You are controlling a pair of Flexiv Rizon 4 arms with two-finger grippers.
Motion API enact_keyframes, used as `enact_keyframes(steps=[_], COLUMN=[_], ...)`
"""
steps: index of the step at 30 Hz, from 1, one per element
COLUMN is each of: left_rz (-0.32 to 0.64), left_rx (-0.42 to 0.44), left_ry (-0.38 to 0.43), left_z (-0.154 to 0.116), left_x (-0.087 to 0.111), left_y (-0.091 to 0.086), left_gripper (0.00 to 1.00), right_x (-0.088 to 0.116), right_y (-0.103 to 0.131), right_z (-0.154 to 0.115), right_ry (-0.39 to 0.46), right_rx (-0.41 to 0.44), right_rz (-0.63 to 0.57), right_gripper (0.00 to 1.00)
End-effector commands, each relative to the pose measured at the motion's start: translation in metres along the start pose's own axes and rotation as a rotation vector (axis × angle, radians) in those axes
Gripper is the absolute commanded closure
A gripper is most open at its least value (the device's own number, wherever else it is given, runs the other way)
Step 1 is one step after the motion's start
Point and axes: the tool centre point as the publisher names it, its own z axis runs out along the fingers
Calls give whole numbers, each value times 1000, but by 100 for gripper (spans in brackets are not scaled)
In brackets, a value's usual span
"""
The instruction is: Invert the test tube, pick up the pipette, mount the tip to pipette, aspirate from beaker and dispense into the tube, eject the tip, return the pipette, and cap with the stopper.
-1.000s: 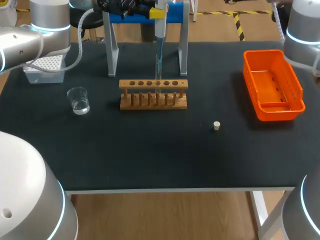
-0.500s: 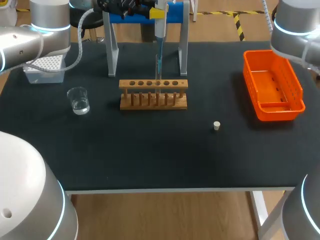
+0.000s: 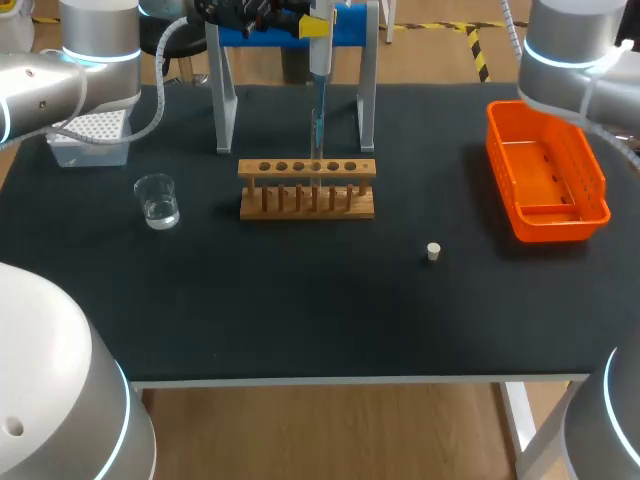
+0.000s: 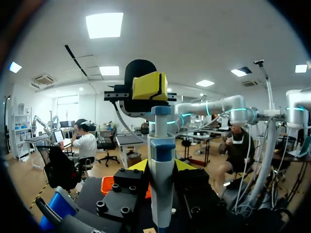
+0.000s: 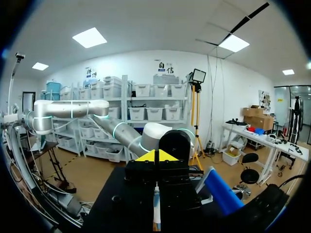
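Left wrist view: the pipette stands upright, long axis vertical, blue push-button uppermost. Its smooth white-and-blue barrel is clamped between the yellow tips of the left gripper. Head view: the pipette hangs between the grey legs of the blue-barred stand at the far side of the table, its slender bluish end pointing straight down just behind the six-holed wooden rack. A clear beaker stands to the rack's left. A small pale cylindrical stopper lies near the slotted orange basket. Right wrist view: the tips of the right gripper are pressed together.
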Motion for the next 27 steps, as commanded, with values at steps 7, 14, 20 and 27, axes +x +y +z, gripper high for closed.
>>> enact_keyframes(steps=[7,14,20,27], left_rz=[0,0,0,0], left_rx=[0,0,0,0], left_ry=[7,7,7,7], left_z=[-1,-1,-1,-1], left_x=[-2,-2,-2,-2], left_y=[0,0,0,0], left_gripper=[100,100,100,100], right_x=[-1,-1,-1,-2], right_y=[-3,-7,-9,-10], right_z=[8,11,13,15], right_ry=[11,17,19,20], right_rx=[0,6,5,2], right_rz=[5,13,15,15], right_gripper=[100,100,100,100])
